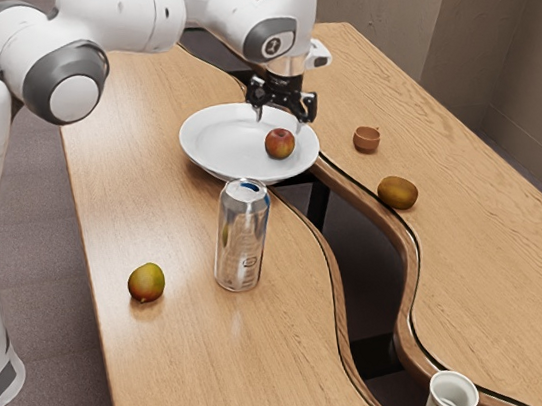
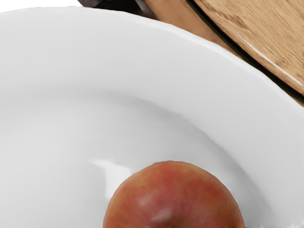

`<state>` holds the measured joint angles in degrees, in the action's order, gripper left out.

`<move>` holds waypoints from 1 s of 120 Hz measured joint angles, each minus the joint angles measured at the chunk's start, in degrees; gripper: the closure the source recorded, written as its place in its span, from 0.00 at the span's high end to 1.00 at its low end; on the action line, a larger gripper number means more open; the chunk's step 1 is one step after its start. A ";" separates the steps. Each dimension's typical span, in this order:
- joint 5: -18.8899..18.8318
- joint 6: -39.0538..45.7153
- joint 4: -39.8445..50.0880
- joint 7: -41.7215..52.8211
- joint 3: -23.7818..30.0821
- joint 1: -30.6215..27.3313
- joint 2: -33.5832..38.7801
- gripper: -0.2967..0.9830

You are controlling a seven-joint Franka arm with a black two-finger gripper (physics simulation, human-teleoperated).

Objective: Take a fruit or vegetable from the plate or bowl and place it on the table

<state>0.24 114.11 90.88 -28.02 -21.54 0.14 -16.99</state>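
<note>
Hovering over the plate, upper middle of the exterior view: one black pincer (image 1: 282, 119), two-fingered, fingers spread well apart, nothing held between them. Item, the task's piece: one apple (image 1: 280, 143), red with yellowish mottling, lying in the white plate (image 1: 216, 135), towards its right side in the exterior view, just below the pincer. Handling, as judged: light to moderate weight; firm flesh, little give; skin smooth, with a sheen, hence apt to slip or roll if pinched high or off-centre; liable to bruise under a hard squeeze. Recommended hold: both fingers lowered around opposite flanks, at the widest girth, closing evenly and only as tight as the lift needs, fingertips kept off the plate's sloping rim. Destination: the wooden worktop (image 1: 175, 378), set down gently and steadied before release, since a round fruit may roll towards the winding gap. Other lots: one silvery can (image 1: 242, 235), upright, near the centre, just below the plate; one green-and-red fruit (image 1: 146, 282), left; one brown kiwi (image 1: 398, 192), right of centre; one small terracotta cup (image 1: 367, 139), above the kiwi; one white cup (image 1: 451, 397), lower right.
</note>
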 joint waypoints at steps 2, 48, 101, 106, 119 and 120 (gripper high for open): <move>0.01 0.21 0.19 0.22 0.00 0.04 0.07 0.77; 1.13 4.82 4.63 3.82 0.09 0.19 0.08 0.77; 2.74 6.96 5.02 6.05 0.14 0.10 -1.95 0.69; 2.56 6.96 5.01 5.99 0.17 0.11 -1.93 0.63; 1.23 6.71 5.01 5.48 0.25 0.15 -1.77 0.49; 1.13 6.69 5.01 5.42 0.26 0.16 -1.75 0.48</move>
<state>1.37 120.80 95.88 -22.60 -21.29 0.29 -18.74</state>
